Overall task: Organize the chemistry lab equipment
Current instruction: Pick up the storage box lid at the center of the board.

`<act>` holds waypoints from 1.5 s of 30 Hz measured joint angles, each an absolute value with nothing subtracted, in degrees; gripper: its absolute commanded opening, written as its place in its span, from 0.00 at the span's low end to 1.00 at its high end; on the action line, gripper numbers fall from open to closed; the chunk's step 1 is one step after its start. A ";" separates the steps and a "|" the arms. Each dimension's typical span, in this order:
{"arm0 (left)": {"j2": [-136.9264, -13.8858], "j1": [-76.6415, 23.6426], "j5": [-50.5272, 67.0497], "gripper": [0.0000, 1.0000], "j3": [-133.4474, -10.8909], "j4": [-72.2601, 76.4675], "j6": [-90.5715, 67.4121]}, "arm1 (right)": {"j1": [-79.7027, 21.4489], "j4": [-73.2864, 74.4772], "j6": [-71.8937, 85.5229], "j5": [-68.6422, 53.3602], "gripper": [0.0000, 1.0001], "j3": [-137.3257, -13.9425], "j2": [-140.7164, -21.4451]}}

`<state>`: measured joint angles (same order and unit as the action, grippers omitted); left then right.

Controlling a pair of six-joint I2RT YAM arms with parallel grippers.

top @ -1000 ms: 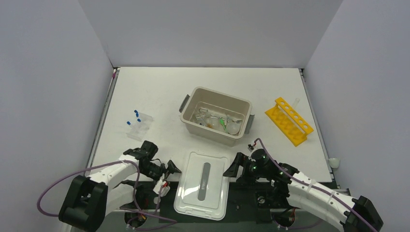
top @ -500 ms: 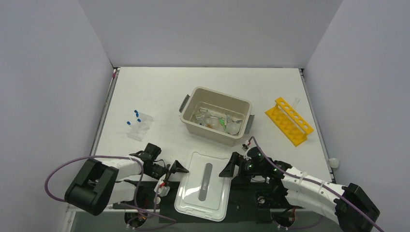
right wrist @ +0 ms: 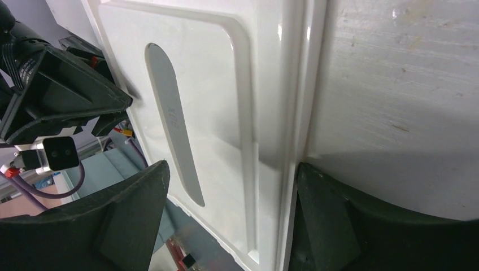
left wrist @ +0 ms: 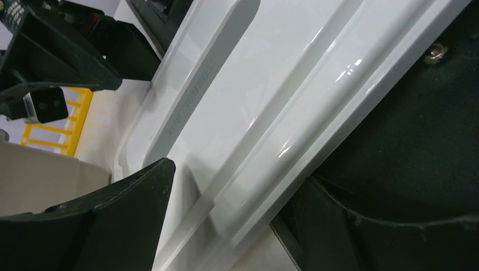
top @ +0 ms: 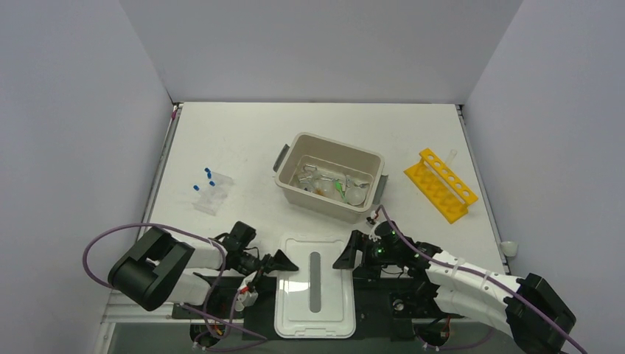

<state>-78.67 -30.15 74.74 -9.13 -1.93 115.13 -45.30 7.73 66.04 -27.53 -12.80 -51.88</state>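
Both your jaws sit open, straddling opposite edges of the white lid [top: 333, 295]. Close one side early and it could tilt or slip.

Only lettering seen: faint embossed txt along the raised strip [left wrist: 192, 121] of the white lid [left wrist: 282, 96], left wrist view, too shallow to read. Right wrist view: small mark on same strip, also illegible.
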 measured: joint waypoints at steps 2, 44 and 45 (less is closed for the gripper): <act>-79.02 -31.40 74.74 0.53 -9.43 -0.71 115.15 | -45.30 7.75 65.30 -27.27 0.78 -13.10 -52.18; -44.40 -24.43 79.83 0.00 -30.44 -20.53 119.33 | -23.09 50.00 28.62 -21.34 0.82 -64.95 -53.19; -44.47 -24.43 79.90 0.00 -30.52 -19.38 119.33 | -22.76 50.19 28.49 -21.15 0.82 -65.41 -53.30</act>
<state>-44.47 -24.43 79.90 -30.52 -19.38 119.33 -22.76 50.19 28.49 -21.15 -65.41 -53.30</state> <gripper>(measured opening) 0.179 0.820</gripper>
